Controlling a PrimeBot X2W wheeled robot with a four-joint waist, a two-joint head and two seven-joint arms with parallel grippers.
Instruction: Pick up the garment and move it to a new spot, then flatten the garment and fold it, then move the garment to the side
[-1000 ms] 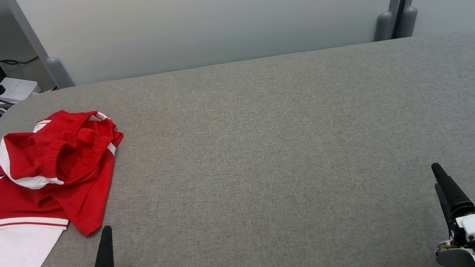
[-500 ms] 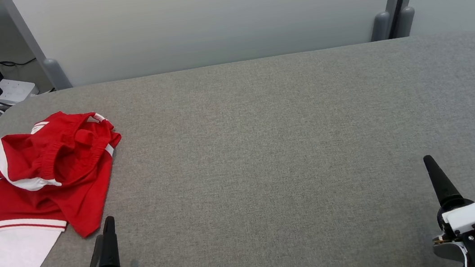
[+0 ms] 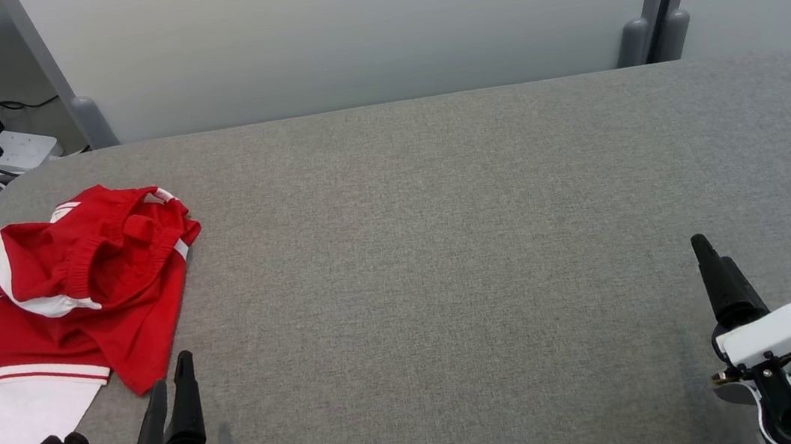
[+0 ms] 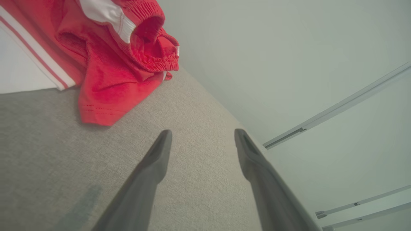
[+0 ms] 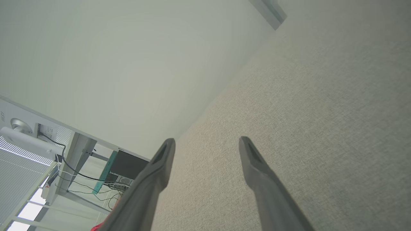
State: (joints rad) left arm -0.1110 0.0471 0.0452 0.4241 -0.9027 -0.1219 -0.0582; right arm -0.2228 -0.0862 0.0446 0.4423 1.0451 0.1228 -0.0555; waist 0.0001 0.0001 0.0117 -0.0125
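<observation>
The garment (image 3: 72, 292) is a pair of red shorts with white bands and a white panel. It lies crumpled near the left edge of the grey table (image 3: 439, 209). My left gripper (image 3: 172, 370) hovers just right of its near red hem, open and holding nothing. In the left wrist view the garment (image 4: 106, 57) lies at the upper left, ahead of the open gripper (image 4: 203, 132) and apart from it. My right gripper (image 3: 710, 251) stands open over bare cloth at the table's near right. The right wrist view shows the right gripper (image 5: 207, 139) with nothing between its fingers.
A pale partition panel (image 3: 342, 32) with grey posts stands right behind the table's far edge. White power strips with black cables (image 3: 2, 149) lie on the floor past the far left corner. The garment's white panel points toward the table's near side.
Both grippers have moved forward over the table, away from the near edge. The left one has come closer to the garment's red hem. The garment itself has not moved.
</observation>
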